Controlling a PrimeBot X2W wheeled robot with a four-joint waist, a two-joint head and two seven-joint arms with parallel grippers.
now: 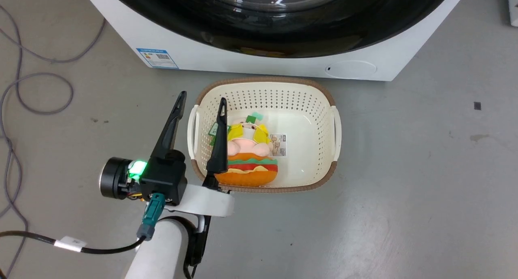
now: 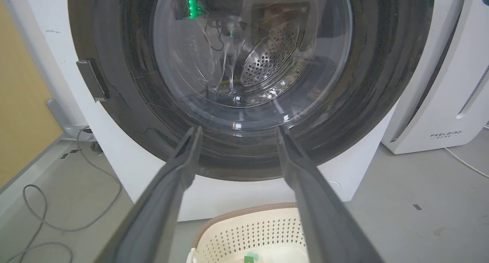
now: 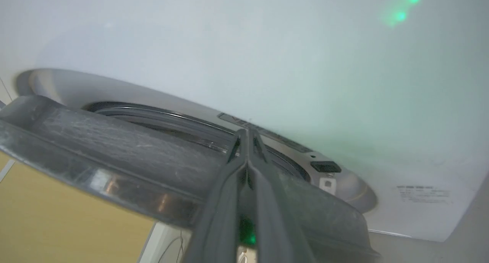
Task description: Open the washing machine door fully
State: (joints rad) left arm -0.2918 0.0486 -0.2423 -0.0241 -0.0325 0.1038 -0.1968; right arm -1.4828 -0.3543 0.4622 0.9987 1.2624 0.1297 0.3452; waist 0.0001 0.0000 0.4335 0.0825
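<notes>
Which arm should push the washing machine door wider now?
Probably right. The right claw, shut, sits behind the ajar washing machine door rim; the left claw hangs open over the laundry basket edge.

Grey floor [image 1: 425, 198] (cables [image 1: 72, 94] trailing) meets yellow wall [image 2: 19, 114].

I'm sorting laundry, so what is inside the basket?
A burger-shaped plush toy with green and yellow tags lies in the cream laundry basket, beside a printed label. One finger of the left gripper covers the toy's left edge, hiding what's beneath.
</notes>
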